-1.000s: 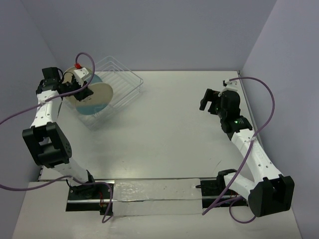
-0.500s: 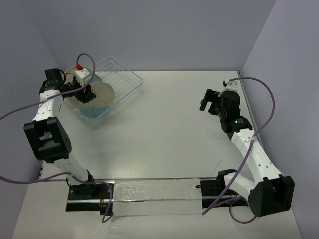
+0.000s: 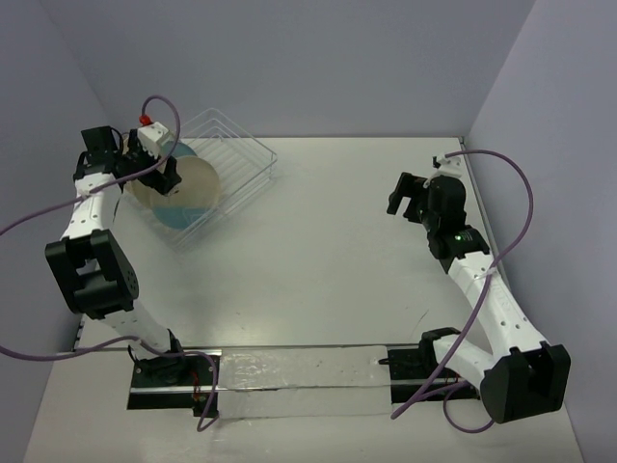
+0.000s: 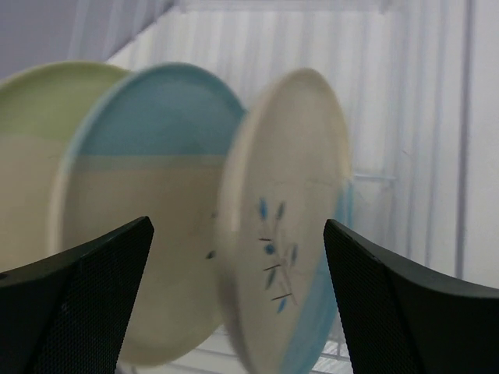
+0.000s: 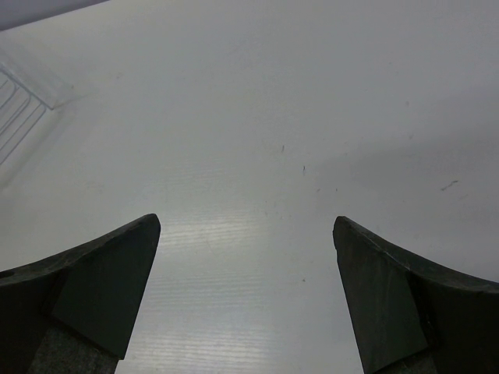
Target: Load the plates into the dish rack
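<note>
Three plates stand on edge in the white wire dish rack [image 3: 236,154] at the table's far left. In the left wrist view the nearest plate [image 4: 284,195] is cream with a dark sprig and a blue edge. Behind it stand a blue-and-cream plate [image 4: 148,195] and a greenish-cream plate [image 4: 31,156]. My left gripper [image 4: 238,224] is open, its fingers on either side of the nearest plate's rim without touching it. From above, that gripper [image 3: 169,178] hangs over the front plate [image 3: 198,188]. My right gripper [image 3: 398,196] is open and holds nothing above bare table at the right.
The rack's wire wall [image 4: 405,117] rises behind the plates, and one rack corner [image 5: 23,93] shows at the upper left of the right wrist view. Purple walls close the table at the back and both sides. Cables loop off both arms.
My left gripper has opened and let go of the front plate, which now stands in the rack. The wrist has shifted slightly sideways. The right arm has not moved.
</note>
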{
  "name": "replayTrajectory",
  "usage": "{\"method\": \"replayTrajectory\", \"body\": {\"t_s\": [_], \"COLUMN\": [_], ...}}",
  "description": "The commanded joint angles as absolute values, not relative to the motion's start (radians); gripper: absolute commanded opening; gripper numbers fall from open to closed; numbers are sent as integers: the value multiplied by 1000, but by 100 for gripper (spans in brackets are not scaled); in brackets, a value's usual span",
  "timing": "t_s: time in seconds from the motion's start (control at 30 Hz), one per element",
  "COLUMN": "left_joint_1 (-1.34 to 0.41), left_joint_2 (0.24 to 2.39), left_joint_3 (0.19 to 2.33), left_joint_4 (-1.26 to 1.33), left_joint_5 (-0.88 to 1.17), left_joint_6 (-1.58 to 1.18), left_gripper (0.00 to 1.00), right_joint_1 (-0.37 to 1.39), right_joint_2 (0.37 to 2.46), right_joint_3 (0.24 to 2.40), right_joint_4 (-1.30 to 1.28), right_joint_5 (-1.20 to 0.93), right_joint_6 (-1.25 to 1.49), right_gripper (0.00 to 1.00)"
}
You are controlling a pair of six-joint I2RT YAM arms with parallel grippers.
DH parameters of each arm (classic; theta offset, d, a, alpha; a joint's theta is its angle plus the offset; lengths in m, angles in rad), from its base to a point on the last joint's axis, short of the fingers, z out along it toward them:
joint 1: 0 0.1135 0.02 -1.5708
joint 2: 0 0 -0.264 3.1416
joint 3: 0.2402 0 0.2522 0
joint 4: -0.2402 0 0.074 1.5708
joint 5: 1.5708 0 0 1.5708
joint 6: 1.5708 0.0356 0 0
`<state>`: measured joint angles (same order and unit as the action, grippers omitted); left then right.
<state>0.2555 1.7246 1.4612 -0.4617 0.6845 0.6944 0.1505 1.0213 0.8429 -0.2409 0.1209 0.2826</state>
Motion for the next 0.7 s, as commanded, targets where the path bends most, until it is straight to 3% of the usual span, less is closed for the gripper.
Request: {"method": "replayTrajectory", "body": {"t_s": [0.0,0.13,0.23,0.43,0.53,0.67], "left_joint_1": [252,238,210,-40,-194,-373], "left_joint_2": [1560,1488,1466,1491,1426,1274], "left_joint_3": [1494,1522,1618,1682,1503,1119], "left_joint_4": [-175,-21,-44,-107,-62,203], "left_joint_5": [505,316,173,10,-106,-131], "left_joint_6": [444,149,-117,-317,-360,-416], "left_gripper": [99,99,99,99,99,99], "right_joint_1": [147,146,147,146,147,148], "right_joint_2": [981,965,951,925,907,875], "right_joint_3": [871,890,871,825,791,771], "right_joint_4": [-231,-232,-246,-267,-270,-275], "right_joint_5": [147,181,367,471,506,516], "right_joint_6": [317,391,517,604,632,680], "right_gripper": [100,100,100,100,100,100]}}
